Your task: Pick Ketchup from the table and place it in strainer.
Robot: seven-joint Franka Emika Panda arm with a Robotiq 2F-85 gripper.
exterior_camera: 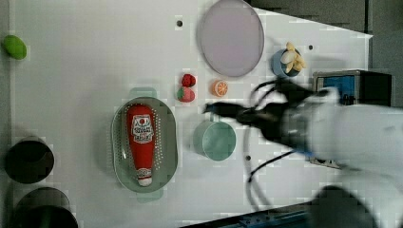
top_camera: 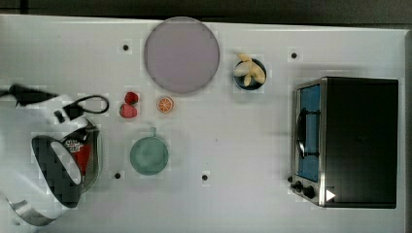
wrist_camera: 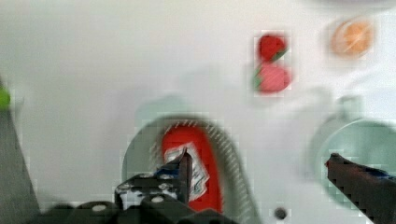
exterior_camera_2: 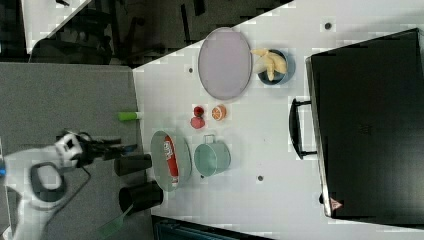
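Note:
The Ketchup, a slim red bottle with a white label, lies lengthwise inside the pale green strainer, cap toward the left view's bottom. In the right view the Ketchup rests in the strainer near the table's edge. In the top view the arm covers most of the strainer, and a red strip of the Ketchup shows beside it. My gripper hangs open above the strainer and cup, its fingers wide apart with nothing between them. From the left view my gripper is raised clear of the bottle.
A teal cup stands next to the strainer. Two strawberries and an orange slice lie beyond it, then a purple plate and a bowl of bananas. A toaster oven fills the top view's right. Dark cups stand beside the table.

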